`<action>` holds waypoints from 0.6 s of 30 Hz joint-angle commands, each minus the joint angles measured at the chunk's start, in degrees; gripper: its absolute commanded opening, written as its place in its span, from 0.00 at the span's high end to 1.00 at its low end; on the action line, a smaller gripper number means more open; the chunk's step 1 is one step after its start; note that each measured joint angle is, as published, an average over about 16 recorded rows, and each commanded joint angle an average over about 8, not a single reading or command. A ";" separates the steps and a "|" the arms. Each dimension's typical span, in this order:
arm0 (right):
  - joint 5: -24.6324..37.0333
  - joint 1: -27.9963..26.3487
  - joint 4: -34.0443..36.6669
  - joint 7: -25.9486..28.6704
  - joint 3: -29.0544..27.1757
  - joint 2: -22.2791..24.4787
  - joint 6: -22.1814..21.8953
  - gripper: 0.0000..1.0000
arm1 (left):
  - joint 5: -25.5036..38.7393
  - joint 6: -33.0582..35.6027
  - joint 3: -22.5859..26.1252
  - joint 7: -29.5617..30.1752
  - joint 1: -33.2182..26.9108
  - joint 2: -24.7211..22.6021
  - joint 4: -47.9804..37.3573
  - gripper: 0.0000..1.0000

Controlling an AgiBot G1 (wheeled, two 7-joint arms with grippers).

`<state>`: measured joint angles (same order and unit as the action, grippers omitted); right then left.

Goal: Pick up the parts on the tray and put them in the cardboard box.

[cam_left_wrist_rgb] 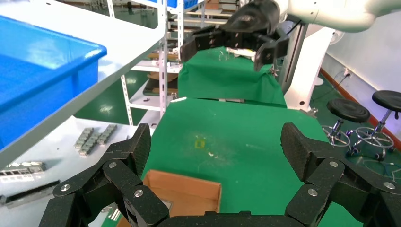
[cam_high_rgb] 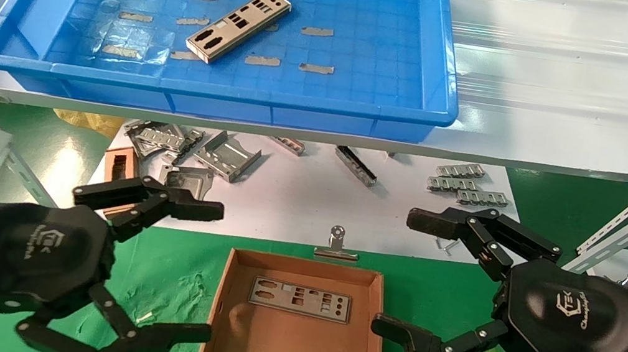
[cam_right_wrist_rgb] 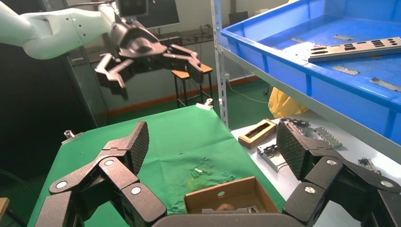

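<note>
While both of our grippers hang wide open and empty on either side of the shallow brown cardboard box point(cam_high_rgb: 297, 324), one thin silver punched metal plate point(cam_high_rgb: 238, 25) lies diagonally on the grid floor of the bright-blue plastic tray point(cam_high_rgb: 12, 15), up on the white shelf point(cam_high_rgb: 568, 84). A second plate of the same kind point(cam_high_rgb: 301, 299) lies flat inside the box, so we judge the task roughly half done. Our left gripper point(cam_high_rgb: 173, 267) sits by the box's left wall, our right gripper point(cam_high_rgb: 406, 272) by its right wall, neither holding anything.

For the next reach, we would turn the fingers across the plate's narrow width, near its middle, so it lifts level. Because the plate is thin and lies flat, we should press down lightly and close slowly, keeping clear of the grey tape scraps point(cam_high_rgb: 316, 31) around it and of the tray's raised rim.
</note>
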<state>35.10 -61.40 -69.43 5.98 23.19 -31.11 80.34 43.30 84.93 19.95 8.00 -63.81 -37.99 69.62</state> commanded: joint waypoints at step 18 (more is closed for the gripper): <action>-0.01 0.02 0.01 0.00 -0.01 0.00 -0.02 0.00 | -1.82 0.97 -4.57 2.96 2.66 3.44 4.59 0.00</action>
<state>35.10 -61.39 -69.42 5.97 23.19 -31.10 80.33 41.50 85.90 15.34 10.98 -61.15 -34.53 74.24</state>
